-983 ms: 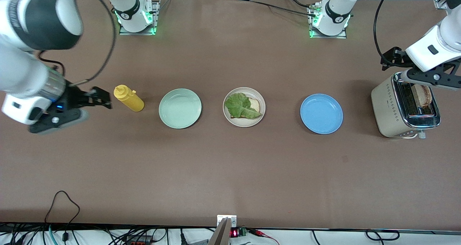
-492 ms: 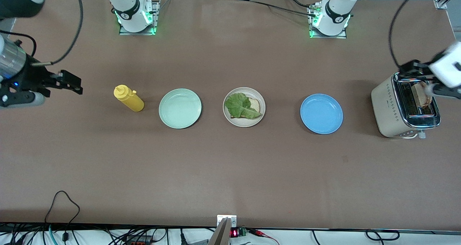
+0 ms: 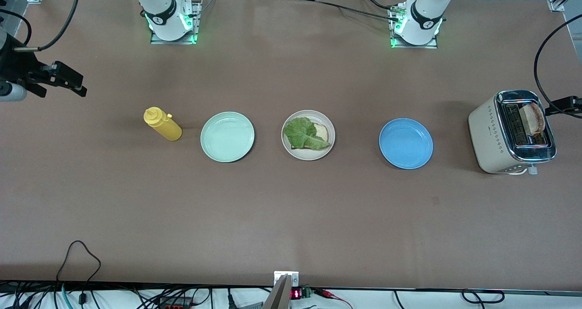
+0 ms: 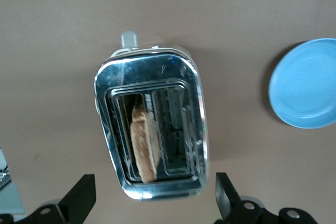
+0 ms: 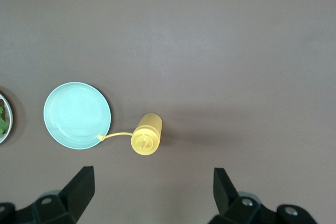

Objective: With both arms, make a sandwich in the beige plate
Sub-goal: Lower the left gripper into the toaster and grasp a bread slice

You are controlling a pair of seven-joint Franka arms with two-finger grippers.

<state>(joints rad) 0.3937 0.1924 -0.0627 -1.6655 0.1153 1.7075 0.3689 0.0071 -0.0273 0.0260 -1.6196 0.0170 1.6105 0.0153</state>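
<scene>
1. Surface [image 3: 291, 218]: brown, carrying one row of items running between the two arms' ends.
2. Beige plate [image 3: 330, 128]: at the middle of the row, between the mint plate [image 3: 227, 137] and the blue plate [image 3: 405, 143].
3. Bread slice [image 3: 321, 131]: lies flat in the beige plate. A lettuce leaf [image 3: 303, 134] covers most of it; one pale corner stays exposed on the side toward the blue plate. There is no top slice on the leaf.
4. Toaster [image 3: 489, 136]: stands at the left arm's end of the surface, well apart from the blue plate. Its chrome top has two slots.
5. Toast [image 3: 533, 118]: stands on edge in one toaster slot, its top protruding above the chrome. The left wrist view shows the same slice [image 4: 145, 149] from directly above.
6. Mustard bottle [image 3: 162, 123]: yellow, upright, beside the mint plate on the side toward the right arm's end. Its nozzle cap hangs on a thin strap pointing toward the mint plate.
7. Left gripper [image 4: 152, 199]: fingers apart and empty, high over the toaster; in the front view only a dark part shows at the picture's edge.
8. Right gripper [image 5: 152, 195]: fingers apart and empty, high over the mustard bottle and the bare surface beside it.
</scene>
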